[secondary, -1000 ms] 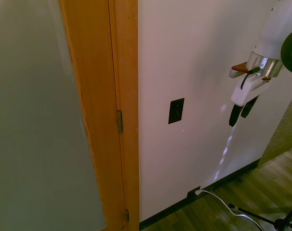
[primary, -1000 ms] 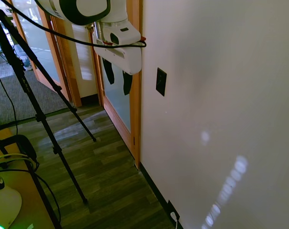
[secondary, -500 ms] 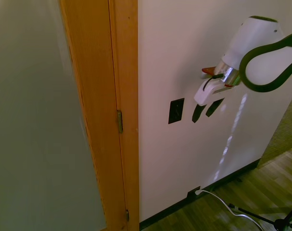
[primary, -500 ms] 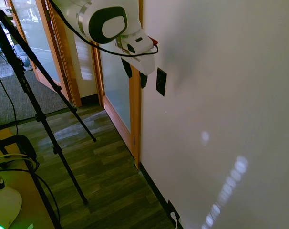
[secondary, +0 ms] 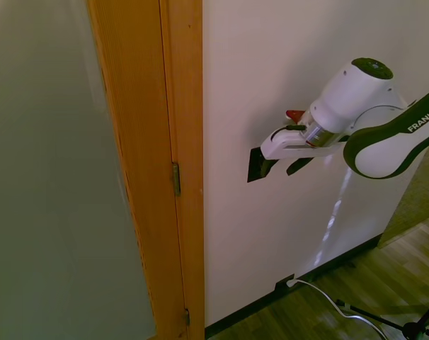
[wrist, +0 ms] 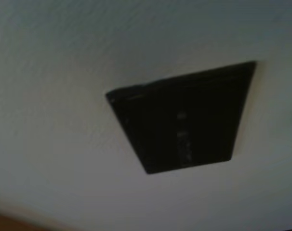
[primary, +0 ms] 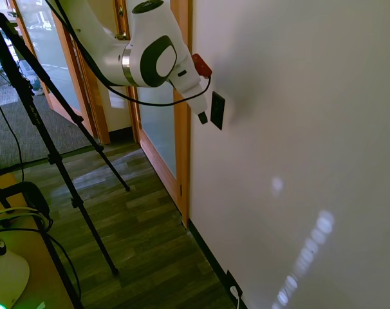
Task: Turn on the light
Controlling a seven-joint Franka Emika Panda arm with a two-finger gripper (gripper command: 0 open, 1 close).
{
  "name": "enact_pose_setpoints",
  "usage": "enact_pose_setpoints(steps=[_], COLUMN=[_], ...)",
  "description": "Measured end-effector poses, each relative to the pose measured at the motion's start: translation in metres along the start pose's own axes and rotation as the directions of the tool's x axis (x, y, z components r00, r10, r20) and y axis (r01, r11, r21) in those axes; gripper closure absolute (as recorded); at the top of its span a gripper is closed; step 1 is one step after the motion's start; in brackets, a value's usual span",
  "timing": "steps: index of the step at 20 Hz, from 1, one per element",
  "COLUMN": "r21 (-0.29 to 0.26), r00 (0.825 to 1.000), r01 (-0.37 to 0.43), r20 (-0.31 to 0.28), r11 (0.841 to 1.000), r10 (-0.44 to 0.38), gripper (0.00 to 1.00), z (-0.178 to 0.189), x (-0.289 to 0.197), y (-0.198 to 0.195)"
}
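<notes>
You see the white two-finger gripper at the small black upright rectangular wall switch plate on the white wall; fingers spread apart, holding nothing.

The hand is just before the switch on the wall.

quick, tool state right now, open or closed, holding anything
Tool: open, holding nothing, its fingers right at the black switch plate on the wall.
</notes>
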State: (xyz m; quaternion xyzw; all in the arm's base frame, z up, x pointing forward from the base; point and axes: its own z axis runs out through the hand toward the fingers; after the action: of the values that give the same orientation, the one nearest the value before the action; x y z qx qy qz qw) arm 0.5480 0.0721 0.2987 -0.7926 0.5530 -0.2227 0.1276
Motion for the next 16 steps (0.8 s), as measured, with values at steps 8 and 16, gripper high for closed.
enact_pose_setpoints(steps=[8, 16], r21=[-0.026, -0.006], r00=[0.998, 0.996], r01=[-0.053, -0.075], r20=[-0.031, -0.058], r11=[0.998, 0.997], r10=[0.052, 0.075], gripper=[1.00, 1.00], z=[0.028, 0.037], x=[0.006, 0.022], y=[-0.016, -0.024])
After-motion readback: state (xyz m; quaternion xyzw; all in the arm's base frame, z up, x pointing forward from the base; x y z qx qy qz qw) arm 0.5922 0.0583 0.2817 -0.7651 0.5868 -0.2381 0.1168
